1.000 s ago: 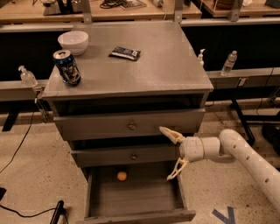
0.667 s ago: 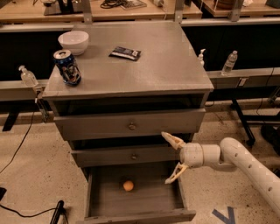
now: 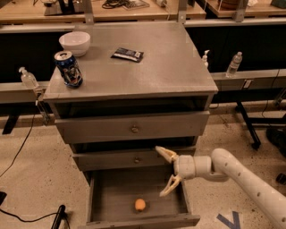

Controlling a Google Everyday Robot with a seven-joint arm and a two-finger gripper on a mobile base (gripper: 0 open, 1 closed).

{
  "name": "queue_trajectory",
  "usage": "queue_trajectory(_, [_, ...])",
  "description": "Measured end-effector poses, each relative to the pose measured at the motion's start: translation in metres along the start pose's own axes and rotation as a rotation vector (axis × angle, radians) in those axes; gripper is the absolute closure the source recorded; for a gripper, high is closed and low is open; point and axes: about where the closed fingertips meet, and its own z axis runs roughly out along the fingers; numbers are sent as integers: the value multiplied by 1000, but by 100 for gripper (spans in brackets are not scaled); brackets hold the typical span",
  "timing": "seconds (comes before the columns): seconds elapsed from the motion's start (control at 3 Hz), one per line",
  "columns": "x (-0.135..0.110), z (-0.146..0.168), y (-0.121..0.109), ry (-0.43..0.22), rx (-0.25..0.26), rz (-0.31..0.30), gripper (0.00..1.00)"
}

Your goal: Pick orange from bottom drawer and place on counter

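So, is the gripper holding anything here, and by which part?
Nothing. The gripper hangs over the bottom drawer with jaws open; the orange lies loose inside.

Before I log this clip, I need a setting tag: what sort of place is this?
Probably a robotics lab: wooden workbenches, a grey drawer cabinet on speckled floor, and a robot arm whose claw hangs open over the pulled-out bottom drawer, near the orange.

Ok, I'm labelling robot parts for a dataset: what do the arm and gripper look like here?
The arm is a smooth, off-white rounded tube ending in a cylindrical wrist. The gripper, at the right side of the open bottom drawer, has two curved, tapering cream-yellow fingers. No cables or markings show.
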Motion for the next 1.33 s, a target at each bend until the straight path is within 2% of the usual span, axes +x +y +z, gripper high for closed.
queue_trajectory(0.33, [119,38,33,110,14,71,0])
queue_trajectory(0.67, [193,43,41,236,97,68,0])
queue_trajectory(1.0, [221,34,34,301,171,51,0])
queue_trajectory(1.33, [224,34,31,310,184,50,0])
